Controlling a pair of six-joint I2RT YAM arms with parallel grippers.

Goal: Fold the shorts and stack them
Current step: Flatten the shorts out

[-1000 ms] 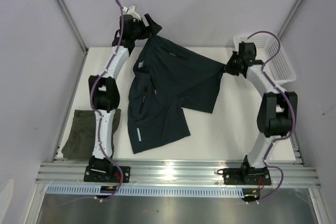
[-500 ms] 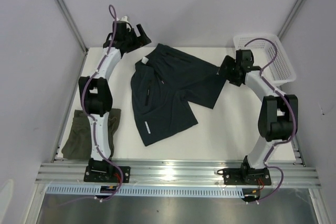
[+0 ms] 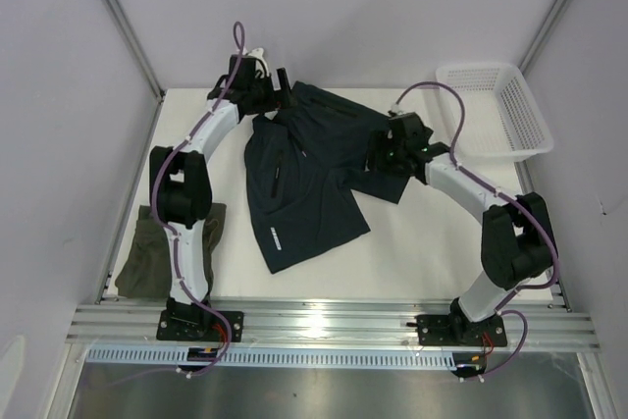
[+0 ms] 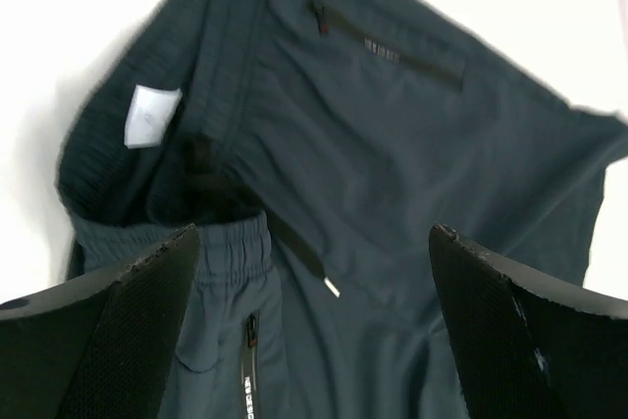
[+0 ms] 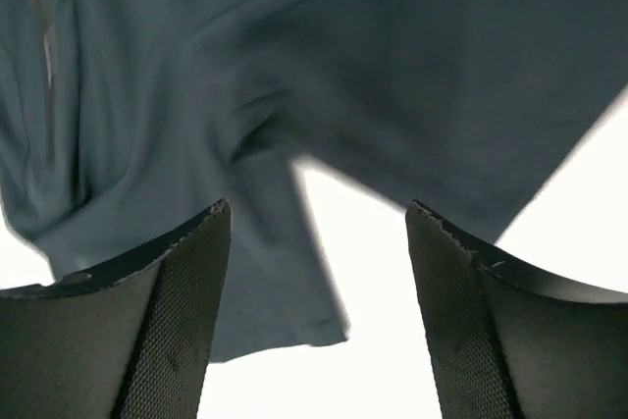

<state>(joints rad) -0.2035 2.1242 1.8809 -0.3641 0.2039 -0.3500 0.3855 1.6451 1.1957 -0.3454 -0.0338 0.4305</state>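
The dark navy-teal shorts [image 3: 304, 179] lie spread on the surface [image 3: 422, 242] toward its far edge. A second ago only the right claw still held them. The left claw [image 4: 312, 242] now gapes wide and empty over the waistband. Its camera shows a white tag [image 4: 152, 117], with no writing I can make out, and pocket print [image 4: 381, 51] too small to read. The right claw [image 5: 316, 208] stands open too, holding nothing, over the leg nearer the right edge. The olive-green shorts [image 3: 147, 252] sit at the near left corner.

The left arm [image 3: 192, 233] hides part of the olive shorts [image 3: 145, 257].
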